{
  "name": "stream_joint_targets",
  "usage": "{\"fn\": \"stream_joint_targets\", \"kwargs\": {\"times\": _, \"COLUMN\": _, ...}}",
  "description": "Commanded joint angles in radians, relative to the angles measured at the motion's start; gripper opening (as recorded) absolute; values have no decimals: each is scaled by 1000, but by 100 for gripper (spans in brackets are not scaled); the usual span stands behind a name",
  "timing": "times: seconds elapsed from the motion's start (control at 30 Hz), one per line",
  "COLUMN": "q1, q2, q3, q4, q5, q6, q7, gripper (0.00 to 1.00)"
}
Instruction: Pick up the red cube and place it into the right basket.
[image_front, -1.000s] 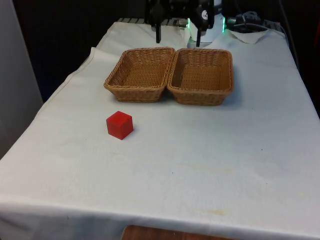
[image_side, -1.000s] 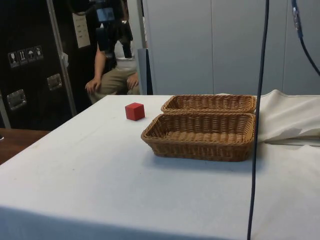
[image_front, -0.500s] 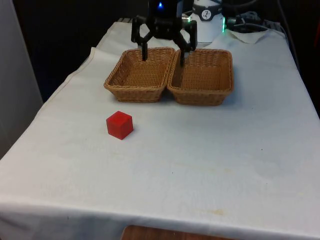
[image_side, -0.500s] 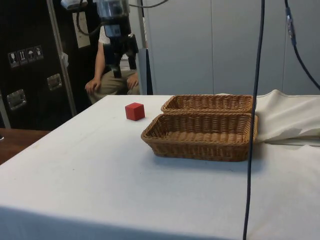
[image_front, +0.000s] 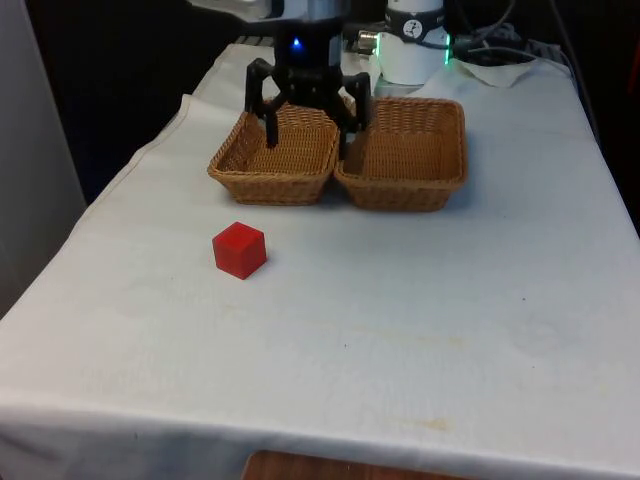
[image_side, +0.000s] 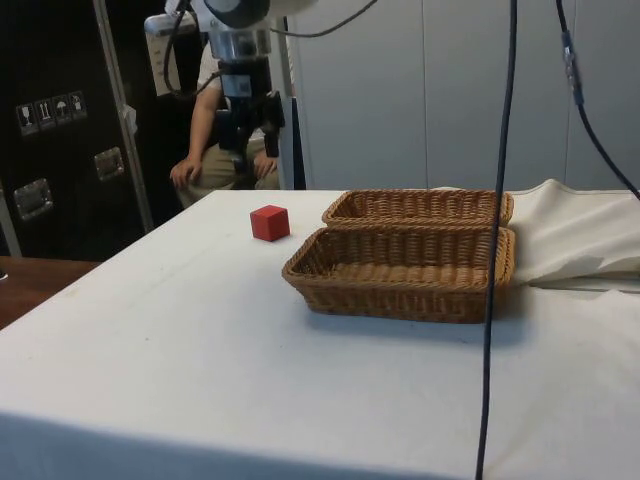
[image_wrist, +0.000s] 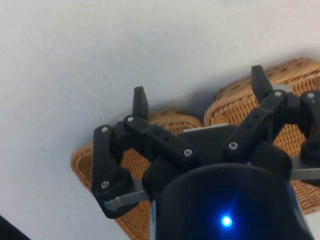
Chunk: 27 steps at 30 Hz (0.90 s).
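Here, nearest to us on the white-clothed bench (image_front: 330, 340), the red cube (image_front: 240, 249) sits alone and untouched, turned so that one corner faces the front camera. We judge it easy to take: its faces are flat, matte and hard-edged, and the cloth round it lies smooth and free of clutter.

Beyond it stand the two wicker baskets side by side with their rims touching, the left basket (image_front: 279, 148) and the right basket (image_front: 404, 152) as the front view shows them. Both are shallow, rectangular and woven of tan cane, with flaring walls and wide open mouths, so a dropped cube should find the goal readily. Nothing lies in either.

Above the seam between them hangs the pincer (image_front: 307, 143), its black fingers spread wide and pointing down, holding nothing. We read this as the approach: it is well short of the cube, and must come nearer and lower before closing.

Farthest off, in the side view, a seated person (image_side: 222, 165) is partly seen behind the arm.
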Motion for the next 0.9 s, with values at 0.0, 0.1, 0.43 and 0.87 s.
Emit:
{"fn": "stream_joint_targets", "kwargs": {"times": 0.0, "q1": -13, "q2": 6, "q3": 6, "q4": -4, "q5": 22, "q6": 20, "q7": -20, "gripper": 100}}
{"fn": "stream_joint_targets", "kwargs": {"times": 0.1, "q1": -20, "q2": 25, "q3": -5, "q4": -3, "q5": 63, "q6": 40, "q7": -59, "gripper": 100}}
{"fn": "stream_joint_targets", "kwargs": {"times": 0.43, "q1": -30, "q2": 74, "q3": -47, "q4": 14, "q5": 153, "q6": 38, "q7": -148, "gripper": 100}}
{"fn": "stream_joint_targets", "kwargs": {"times": 0.87, "q1": -40, "q2": 187, "q3": -71, "q4": 106, "q5": 234, "q6": 34, "q7": -198, "gripper": 100}}
